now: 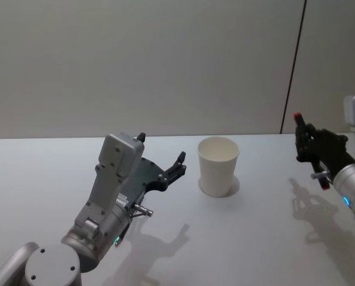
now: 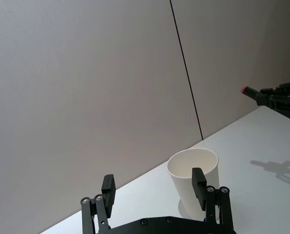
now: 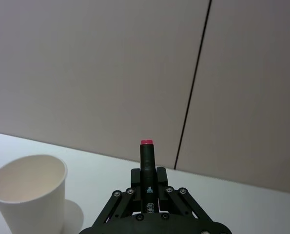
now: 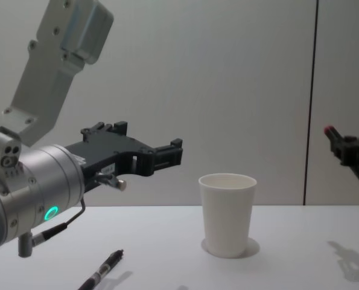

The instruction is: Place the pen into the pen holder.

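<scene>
Gripping a red-tipped pen [image 3: 146, 158], the right gripper [image 1: 305, 140] hangs right of the pen holder [image 1: 218, 167]; the left gripper [image 1: 161, 149], fingers spread, hovers left of it. A second pen [image 4: 101, 273] lies on the table [image 1: 46, 179].

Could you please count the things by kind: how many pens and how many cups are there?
Pens: 2 (held pen in the right gripper, loose pen on the table)
Paper cups: 1 (pen holder)
Total: 3
</scene>
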Available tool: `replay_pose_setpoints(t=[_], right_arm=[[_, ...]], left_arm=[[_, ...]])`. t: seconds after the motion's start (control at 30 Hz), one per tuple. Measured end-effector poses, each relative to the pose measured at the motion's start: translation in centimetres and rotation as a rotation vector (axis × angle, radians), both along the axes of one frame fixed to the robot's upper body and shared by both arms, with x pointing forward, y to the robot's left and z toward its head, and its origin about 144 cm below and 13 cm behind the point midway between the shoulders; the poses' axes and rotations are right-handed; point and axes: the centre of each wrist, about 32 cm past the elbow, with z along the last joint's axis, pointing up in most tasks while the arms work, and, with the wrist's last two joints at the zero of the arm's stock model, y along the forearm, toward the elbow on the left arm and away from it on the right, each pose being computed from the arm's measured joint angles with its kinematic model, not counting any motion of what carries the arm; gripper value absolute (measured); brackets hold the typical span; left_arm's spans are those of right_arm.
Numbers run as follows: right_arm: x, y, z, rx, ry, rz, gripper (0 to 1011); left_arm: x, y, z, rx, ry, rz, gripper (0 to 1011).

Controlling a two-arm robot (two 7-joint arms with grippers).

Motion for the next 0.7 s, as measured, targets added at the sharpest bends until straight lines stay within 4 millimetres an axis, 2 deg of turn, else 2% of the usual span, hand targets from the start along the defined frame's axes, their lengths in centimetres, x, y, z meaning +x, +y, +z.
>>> replay_pose_setpoints(t=[0.7], right_arm=[[1.4, 2.0, -1.7, -0.064, -0.335, 0.173, 173]], left_arm=[[0.0, 0.0, 0.0, 0.000, 0.000, 0.000, 1000]])
